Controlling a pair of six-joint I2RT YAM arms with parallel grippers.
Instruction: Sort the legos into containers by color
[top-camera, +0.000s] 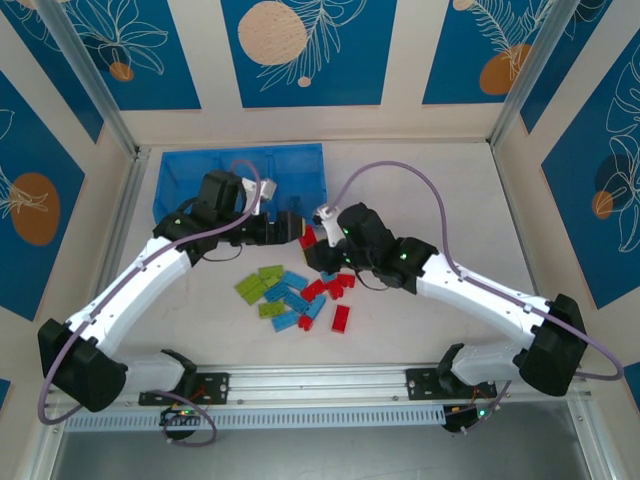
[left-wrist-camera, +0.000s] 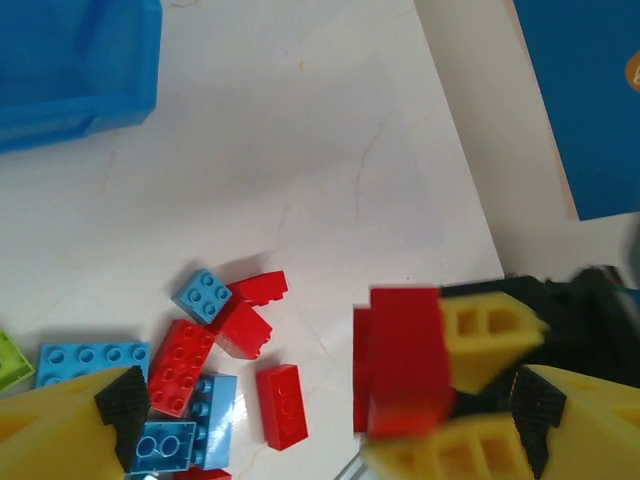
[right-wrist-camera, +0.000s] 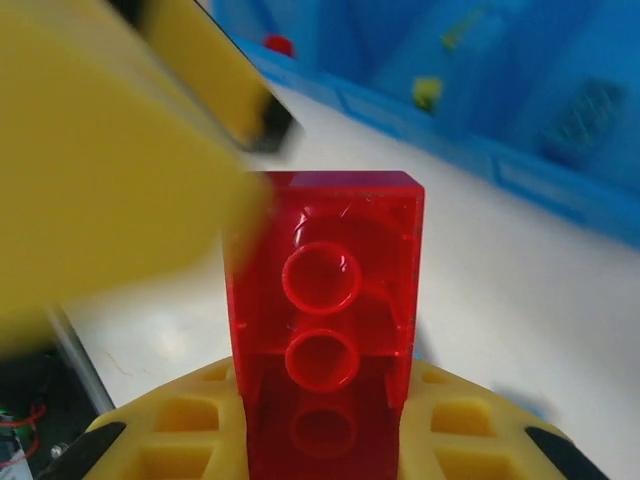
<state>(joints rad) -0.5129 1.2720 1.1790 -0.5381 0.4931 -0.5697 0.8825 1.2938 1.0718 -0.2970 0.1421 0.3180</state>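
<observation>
Red brick (right-wrist-camera: 325, 330) pinched by one end between the right gripper's (left-wrist-camera: 430, 395) yellow fingers (right-wrist-camera: 175, 440), held above the table (top-camera: 450, 200). Just beside it hangs the left gripper (top-camera: 287, 226), jaws wide apart and empty. Loose pile (top-camera: 295, 295) lies on the table below; the blue tray (top-camera: 180, 190) sits behind the left arm (top-camera: 150, 275). Likely risks: the two grippers bump, or the brick twists free and drops back.
</observation>
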